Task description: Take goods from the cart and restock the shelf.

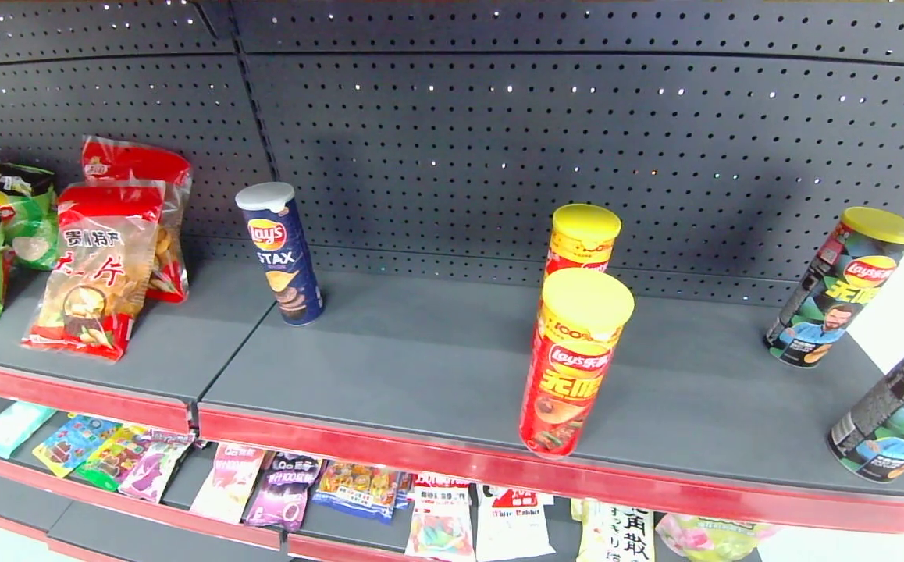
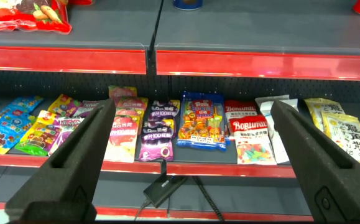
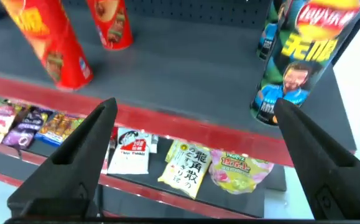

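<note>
Nearest: left tool (image 2: 193, 106), fingers spread wide, nothing held, facing the lower shelf (image 2: 180, 167) level with its rows of candy packets (image 2: 198, 121), under the seam between two boards of the upper shelf (image 1: 421, 367). Right tool (image 3: 195, 102) equally wide open and empty, set higher, just off the red front edge (image 1: 389, 449) toward the shelf's right end.

Next out, along that front edge: front red can (image 1: 573, 367) upright near the middle, front dark can (image 3: 298, 56) upright near the right-hand corner and just beyond the right tool's far finger. Farther in: rear red can (image 1: 581, 238) directly behind the front red one, rear dark can (image 1: 842, 289) behind its twin, blue can (image 1: 280, 254) toward the back, left of centre. Snack bags (image 1: 97, 269) propped at the left end against the pegboard back (image 1: 499, 156).

Judged step: with both tools empty, a fetch from the cart first (which way the cart lies from either tool, cannot tell). For the placing after that: every can upright, long axis vertical, so best brought in upright over the front edge. Widest bare stretches between blue can and red cans, and between red cans and dark cans; right arm nearer the second. Main hazard: clipping the front dark can or front red can, both close to the edge and likely to topple.
</note>
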You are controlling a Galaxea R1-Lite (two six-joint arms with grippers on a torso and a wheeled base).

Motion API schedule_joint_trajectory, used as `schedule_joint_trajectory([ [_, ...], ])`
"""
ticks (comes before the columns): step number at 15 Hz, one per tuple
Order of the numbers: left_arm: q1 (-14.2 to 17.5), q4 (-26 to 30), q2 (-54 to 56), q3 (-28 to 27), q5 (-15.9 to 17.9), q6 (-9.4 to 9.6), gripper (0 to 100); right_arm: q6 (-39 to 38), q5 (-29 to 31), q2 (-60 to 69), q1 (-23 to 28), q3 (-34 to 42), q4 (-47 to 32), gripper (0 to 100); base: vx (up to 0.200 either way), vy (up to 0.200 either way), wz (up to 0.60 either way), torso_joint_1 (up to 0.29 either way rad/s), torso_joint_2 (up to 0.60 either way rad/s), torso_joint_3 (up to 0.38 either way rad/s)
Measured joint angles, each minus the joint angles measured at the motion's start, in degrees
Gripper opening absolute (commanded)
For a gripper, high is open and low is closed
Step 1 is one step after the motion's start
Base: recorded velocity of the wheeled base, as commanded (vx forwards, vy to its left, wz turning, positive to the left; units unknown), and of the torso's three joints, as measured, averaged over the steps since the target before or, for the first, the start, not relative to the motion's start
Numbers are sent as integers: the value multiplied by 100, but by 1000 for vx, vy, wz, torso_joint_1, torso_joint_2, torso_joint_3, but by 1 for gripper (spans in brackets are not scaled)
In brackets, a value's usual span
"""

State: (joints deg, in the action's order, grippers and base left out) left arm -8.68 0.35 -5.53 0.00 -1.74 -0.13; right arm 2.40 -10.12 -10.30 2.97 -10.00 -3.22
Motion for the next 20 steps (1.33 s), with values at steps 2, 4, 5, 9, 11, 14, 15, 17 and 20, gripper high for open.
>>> schedule_joint_trajectory([
  [2,0,0,0,0,0,2,100,30,218,510,-161,451,5,100,0,0,0,0,0,0],
  [4,2,0,0,0,13,27,100,-123,789,791,-240,653,54,100,0,0,0,0,0,0],
  [5,4,0,0,0,22,38,100,-243,939,881,-267,697,54,100,0,0,0,0,0,0],
  [9,4,0,0,0,24,56,100,-316,670,1017,-297,750,60,100,0,0,0,0,0,0],
  [11,4,0,0,0,29,54,100,-330,664,1030,-297,796,101,100,0,0,0,0,0,0],
  [14,0,0,0,0,35,56,100,-251,670,1035,-297,970,332,100,-133,0,0,3,2,3],
  [15,0,0,0,0,38,56,100,-251,668,1035,-297,981,340,100,-200,0,0,17,12,-2],
  [17,0,0,-2,0,41,57,100,-254,670,1035,-297,997,338,100,-200,0,0,10,5,2],
  [20,-5,-2,0,0,49,57,100,-261,670,1035,-297,1000,340,100,-200,0,0,-1,-2,4],
])
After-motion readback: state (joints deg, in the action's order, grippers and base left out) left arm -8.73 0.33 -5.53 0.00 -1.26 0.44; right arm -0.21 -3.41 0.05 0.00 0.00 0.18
